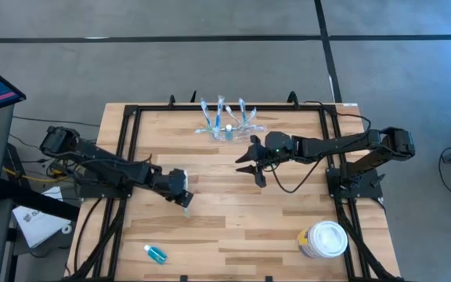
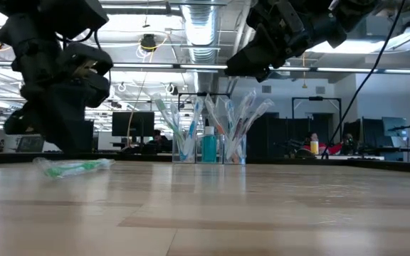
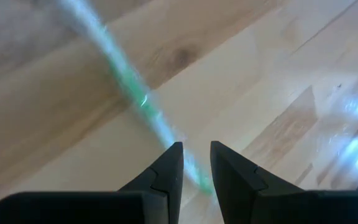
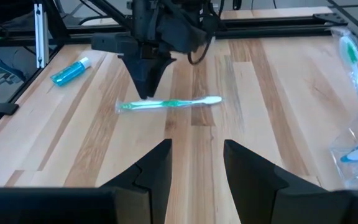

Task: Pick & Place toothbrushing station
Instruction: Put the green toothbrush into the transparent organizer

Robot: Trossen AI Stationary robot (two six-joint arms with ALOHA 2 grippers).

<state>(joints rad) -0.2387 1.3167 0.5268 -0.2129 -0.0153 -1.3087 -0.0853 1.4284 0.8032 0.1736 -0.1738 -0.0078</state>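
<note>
Left gripper [image 4: 146, 87] is just above the wrapped green toothbrush [image 4: 166, 104]; right gripper [image 1: 250, 166] is hovering, jaws parted. Clear oval plastic station [image 1: 227, 130] is looking light, slick, brittle: grip its rim.

Left arm: comes in from the left side and bends across the table toward the middle.
Left gripper [image 1: 185, 201]: low, close to the wood, pointing down, with only a thin gap between its two fingers [image 3: 169, 168].
Right arm: comes in from the right side, stretched out long toward the middle.
Right gripper [image 1: 250, 166]: up in the air, fingers apart, holding nothing.
</note>
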